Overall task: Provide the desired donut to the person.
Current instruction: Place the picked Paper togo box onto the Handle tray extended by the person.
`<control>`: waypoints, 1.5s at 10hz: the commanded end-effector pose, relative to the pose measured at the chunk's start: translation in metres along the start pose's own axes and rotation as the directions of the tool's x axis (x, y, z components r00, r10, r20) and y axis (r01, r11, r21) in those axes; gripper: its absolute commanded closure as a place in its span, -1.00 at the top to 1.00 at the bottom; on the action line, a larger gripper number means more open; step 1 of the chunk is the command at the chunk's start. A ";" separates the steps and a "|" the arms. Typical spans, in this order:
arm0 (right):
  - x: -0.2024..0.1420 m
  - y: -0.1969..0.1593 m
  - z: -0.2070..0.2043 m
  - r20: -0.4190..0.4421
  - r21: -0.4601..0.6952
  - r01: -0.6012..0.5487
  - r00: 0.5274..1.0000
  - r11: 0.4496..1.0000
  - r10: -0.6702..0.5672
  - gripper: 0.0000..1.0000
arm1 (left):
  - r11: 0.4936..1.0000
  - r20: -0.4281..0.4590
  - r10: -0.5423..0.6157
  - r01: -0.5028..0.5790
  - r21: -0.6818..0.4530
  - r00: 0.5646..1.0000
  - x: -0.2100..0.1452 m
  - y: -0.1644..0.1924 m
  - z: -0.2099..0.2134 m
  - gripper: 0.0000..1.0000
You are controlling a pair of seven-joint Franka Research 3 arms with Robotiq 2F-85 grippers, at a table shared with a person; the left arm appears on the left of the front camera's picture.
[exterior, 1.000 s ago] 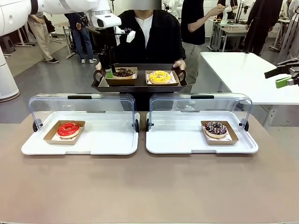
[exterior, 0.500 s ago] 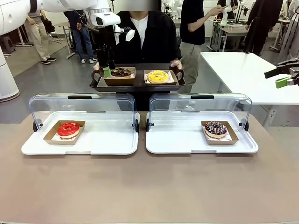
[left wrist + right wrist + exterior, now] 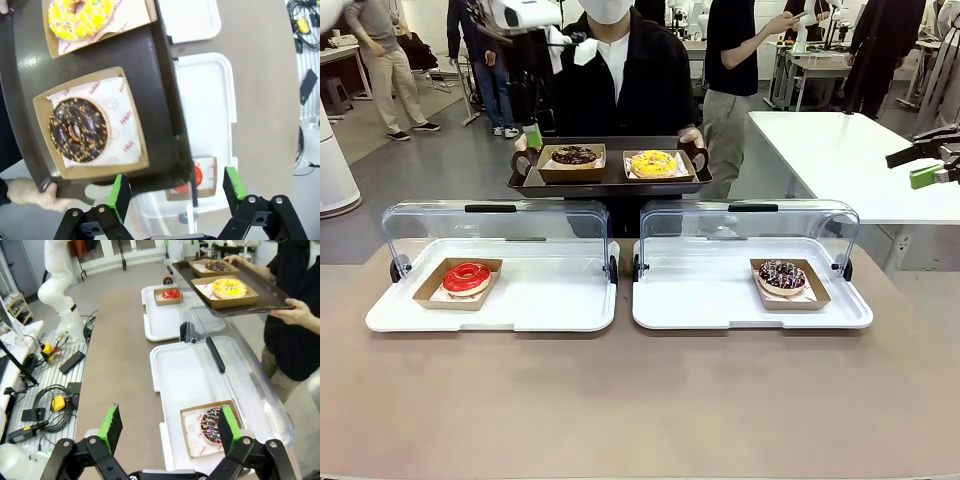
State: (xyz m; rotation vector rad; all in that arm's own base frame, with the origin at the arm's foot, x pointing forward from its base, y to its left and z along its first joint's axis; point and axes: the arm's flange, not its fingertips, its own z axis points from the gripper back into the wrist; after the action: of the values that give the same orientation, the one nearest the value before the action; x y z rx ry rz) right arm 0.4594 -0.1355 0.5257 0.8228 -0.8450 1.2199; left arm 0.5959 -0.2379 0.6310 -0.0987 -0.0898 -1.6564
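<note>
The person (image 3: 620, 75) stands at the far side holding a dark tray (image 3: 610, 183) with a chocolate donut (image 3: 573, 155) and a yellow donut (image 3: 653, 162), each in a cardboard box. My left gripper (image 3: 533, 135) hangs open just left of that tray. In the left wrist view its open gripper (image 3: 176, 192) is above the tray's edge, beside the chocolate donut (image 3: 77, 130), with nothing between the fingers. A red donut (image 3: 467, 277) lies in the left white tray (image 3: 550, 315), and a sprinkled donut (image 3: 781, 275) in the right one (image 3: 700, 310). My right gripper (image 3: 927, 170) stays open at the far right.
Both white trays have clear lids (image 3: 495, 225) tipped up at the back. A white side table (image 3: 840, 150) stands at the right. Bystanders stand behind the person. The brown tabletop (image 3: 640, 400) in front of the trays is bare. The person's hand (image 3: 30, 192) grips the dark tray's handle.
My left arm has risen and drawn back to the left, away from the chocolate donut box. The person's tray has shifted slightly left. The right arm has not moved.
</note>
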 end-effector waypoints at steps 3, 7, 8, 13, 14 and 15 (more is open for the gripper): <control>0.000 0.001 -0.001 0.002 0.001 0.000 1.000 1.000 0.000 1.00 | 0.999 0.030 0.011 -0.012 0.039 0.999 -0.057 -0.098 -0.012 0.91; 0.000 0.001 -0.001 0.002 0.001 0.000 1.000 1.000 0.000 1.00 | 0.996 0.061 0.064 -0.068 0.063 0.996 -0.081 -0.124 -0.016 0.91; 0.000 0.001 -0.001 0.002 0.001 0.000 1.000 1.000 0.000 1.00 | 0.992 0.013 0.091 -0.092 0.087 0.996 -0.081 -0.122 -0.018 0.91; 0.000 0.001 -0.001 0.002 0.001 0.000 1.000 1.000 0.000 1.00 | 0.996 0.023 0.076 -0.077 0.036 0.997 -0.079 -0.117 -0.011 0.91; 0.000 0.001 -0.001 0.002 0.001 0.000 1.000 1.000 0.000 1.00 | 0.996 0.023 0.075 -0.076 0.042 0.997 -0.079 -0.119 -0.015 0.92; 0.000 0.001 -0.001 0.002 0.001 0.000 1.000 1.000 0.000 1.00 | 0.998 0.164 0.005 -0.014 0.059 0.986 -0.111 -0.111 -0.013 0.92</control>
State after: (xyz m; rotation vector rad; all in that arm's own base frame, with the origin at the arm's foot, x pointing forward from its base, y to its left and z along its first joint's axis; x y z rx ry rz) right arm 0.4595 -0.1356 0.5257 0.8228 -0.8451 1.2196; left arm 0.4880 -0.1442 0.6084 -0.1137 -0.1706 -1.5901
